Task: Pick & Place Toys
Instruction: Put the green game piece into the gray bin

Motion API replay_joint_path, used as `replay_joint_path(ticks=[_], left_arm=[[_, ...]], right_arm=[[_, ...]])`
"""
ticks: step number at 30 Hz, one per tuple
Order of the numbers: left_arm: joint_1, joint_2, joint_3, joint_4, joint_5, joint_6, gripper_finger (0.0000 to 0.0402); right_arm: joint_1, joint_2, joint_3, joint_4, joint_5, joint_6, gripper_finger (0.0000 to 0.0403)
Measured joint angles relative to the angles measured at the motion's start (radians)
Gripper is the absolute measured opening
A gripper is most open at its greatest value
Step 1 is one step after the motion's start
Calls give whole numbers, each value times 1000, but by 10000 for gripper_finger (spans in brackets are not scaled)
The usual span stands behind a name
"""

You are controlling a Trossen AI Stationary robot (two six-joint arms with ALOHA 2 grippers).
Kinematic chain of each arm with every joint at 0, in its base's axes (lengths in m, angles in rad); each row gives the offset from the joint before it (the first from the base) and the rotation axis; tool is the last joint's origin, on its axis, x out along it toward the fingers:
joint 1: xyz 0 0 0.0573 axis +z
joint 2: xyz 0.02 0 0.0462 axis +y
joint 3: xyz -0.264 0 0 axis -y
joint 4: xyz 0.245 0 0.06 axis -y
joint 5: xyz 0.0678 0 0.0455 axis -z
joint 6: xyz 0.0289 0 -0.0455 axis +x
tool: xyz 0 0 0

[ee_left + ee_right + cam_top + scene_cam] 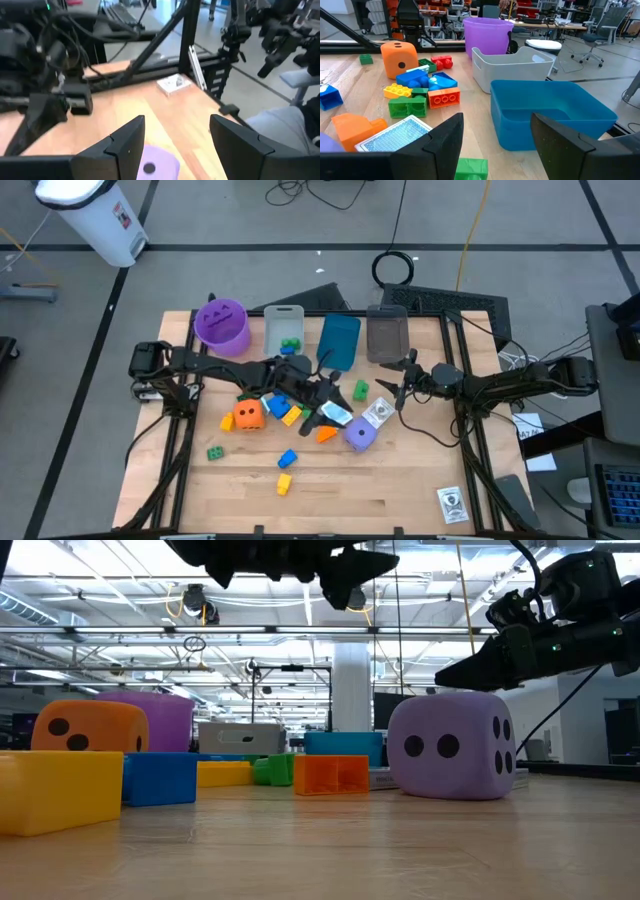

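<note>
While toys crowd mid-table, front boards (pixel 330 505) lie bare.

Wooden table (pixel 400 490): scattered bricks (pixel 287 459), two dice (pixel 249 415), bins (pixel 338 340), purple cup (pixel 221 325).

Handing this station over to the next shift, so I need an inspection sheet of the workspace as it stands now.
Surface: wooden table, toys scattered mid-table.
Job's things: orange die, purple die, small bricks; green brick already in the grey bin.
Clutter: purple cup, blue bin, clear bin, printed card.
Grippers: left gripper open above purple die; right gripper open, empty, near the bins.
Cables: coil on floor.
Surroundings: white bin, workshop.
</note>
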Motion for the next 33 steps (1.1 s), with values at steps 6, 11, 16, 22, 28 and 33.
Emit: replay_joint_path(ticks=[6, 11, 16, 22, 28, 33], left_arm=[[24, 0, 0, -11, 1, 18, 232], [83, 0, 0, 27, -48, 18, 232], [155, 0, 0, 94, -78, -7, 232], [227, 0, 0, 184, -80, -22, 232], [283, 0, 0, 327, -186, -20, 232], [320, 0, 0, 363, -243, -17, 232]], right_arm=[[0, 0, 0, 0, 0, 0, 222], [0, 0, 0, 0, 0, 0, 222], [0, 0, 0, 13, 0, 2, 222], [0, 0, 0, 34, 0, 34, 222], [0, 0, 0, 39, 0, 33, 222], [0, 0, 0, 60, 0, 10, 222]])
